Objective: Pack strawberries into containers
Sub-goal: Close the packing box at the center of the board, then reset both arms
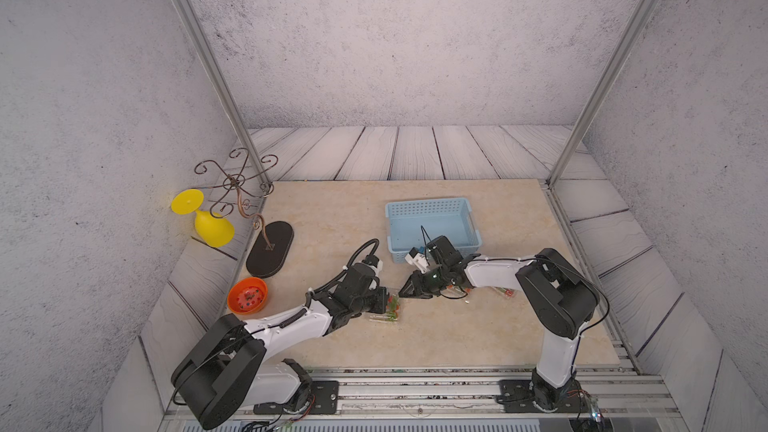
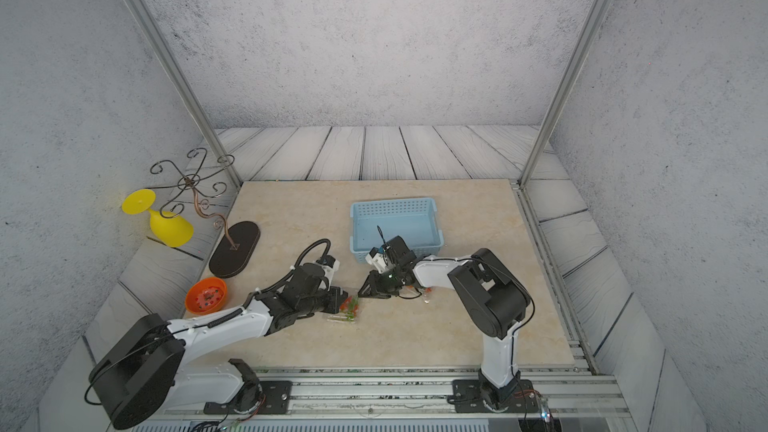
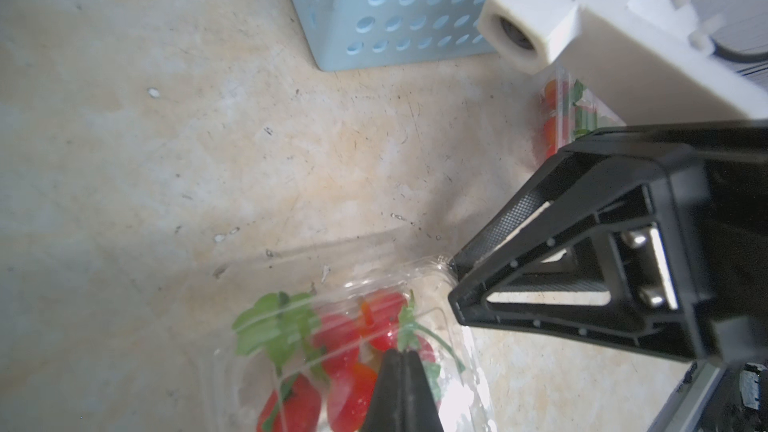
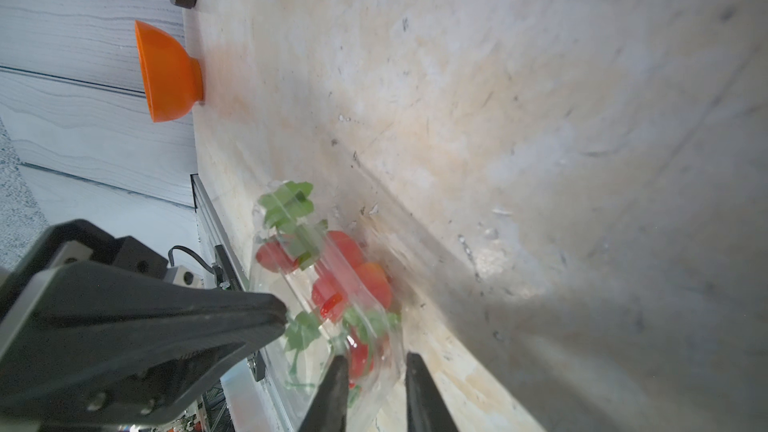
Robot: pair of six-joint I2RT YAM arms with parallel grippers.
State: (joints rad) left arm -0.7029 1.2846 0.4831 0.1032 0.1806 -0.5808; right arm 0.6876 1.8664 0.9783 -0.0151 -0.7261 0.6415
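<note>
Strawberries (image 3: 340,351) lie inside a clear container (image 3: 424,280) at lower centre of both top views, resting on the tan table (image 1: 519,218); whether its lid is latched cannot be told through the clear plastic; a second container (image 3: 582,114), also holding berries, sits under the right arm; no loose berry is visible on the table, so filling is judged complete, with lid closure judged outstanding; left gripper (image 3: 401,361): jaws together at the container's wall, a pinched flap cannot be confirmed; right gripper (image 4: 376,384): jaws narrowly apart, straddling the container's corner; the blue basket (image 1: 432,226) stands just above the right gripper in frame.
</note>
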